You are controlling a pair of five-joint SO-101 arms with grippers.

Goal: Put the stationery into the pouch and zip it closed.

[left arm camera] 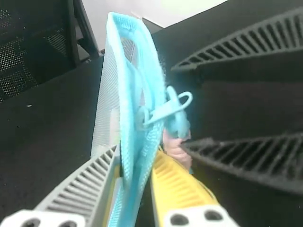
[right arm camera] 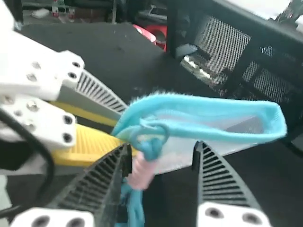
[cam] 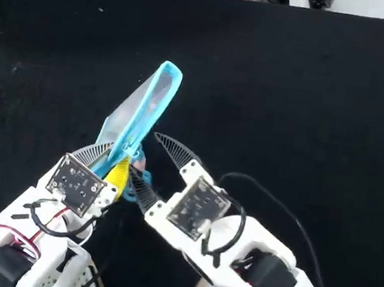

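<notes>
Two pincers were at it. The left gripper (cam: 116, 158) was clamped tight on the near end of the blue mesh pouch (cam: 148, 102), holding it up on edge above the black table (cam: 311, 95). The right gripper (cam: 144, 153) was spread wide around the zipper pull (right arm camera: 147, 135), gripping nothing, with one finger against some pink bit (right arm camera: 139, 172). Black mesh furniture (right arm camera: 236, 52) stood behind.

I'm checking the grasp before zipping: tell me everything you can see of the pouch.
The pouch is light blue fabric with whitish mesh sides, flat, raised on edge above the black table. The left gripper clamps its near end between grey and yellow fingers. Its looped zip pull hangs between the fingers of the open right gripper.
</notes>
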